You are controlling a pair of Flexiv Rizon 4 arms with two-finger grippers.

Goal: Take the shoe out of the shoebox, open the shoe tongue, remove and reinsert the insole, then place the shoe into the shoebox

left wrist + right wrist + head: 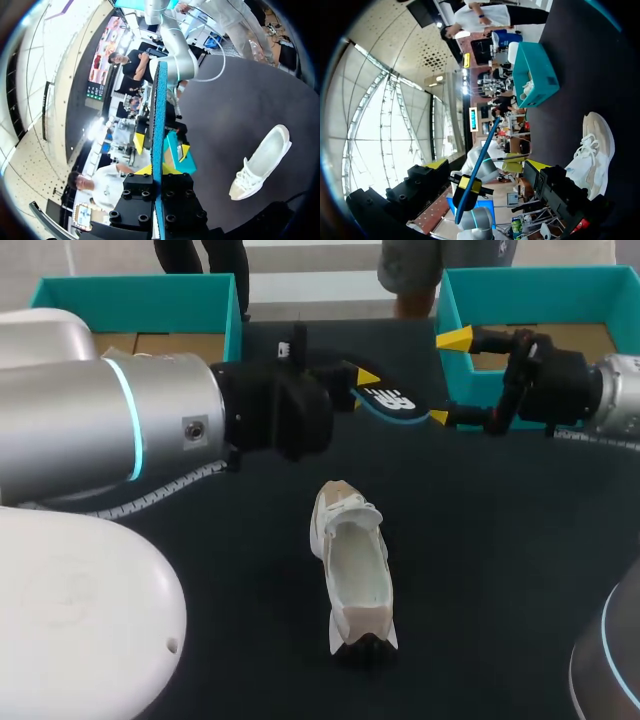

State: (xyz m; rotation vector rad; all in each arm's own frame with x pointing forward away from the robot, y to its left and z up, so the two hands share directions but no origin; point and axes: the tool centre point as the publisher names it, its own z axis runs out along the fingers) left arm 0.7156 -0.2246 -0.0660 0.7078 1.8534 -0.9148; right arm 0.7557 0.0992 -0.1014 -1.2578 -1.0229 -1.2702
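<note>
From the head view, my left claw (pixel 366 388) grips the one insole (pixel 392 400) in the air. Its free end is near my wide-spread right claw (pixel 447 378), the one shoe (pixel 352 570) lies on the table (pixel 500 540) below both, and two teal shoeboxes (pixel 135 290) stand beyond. In the left wrist view the insole stands edge-on, clamped between my fingers, with the shoe off beside; in the right wrist view it sits between my open fingers, untouched. Removal looks done, so reinserting comes next and needs the insole steered toe-first into the shoe's mouth.
</note>
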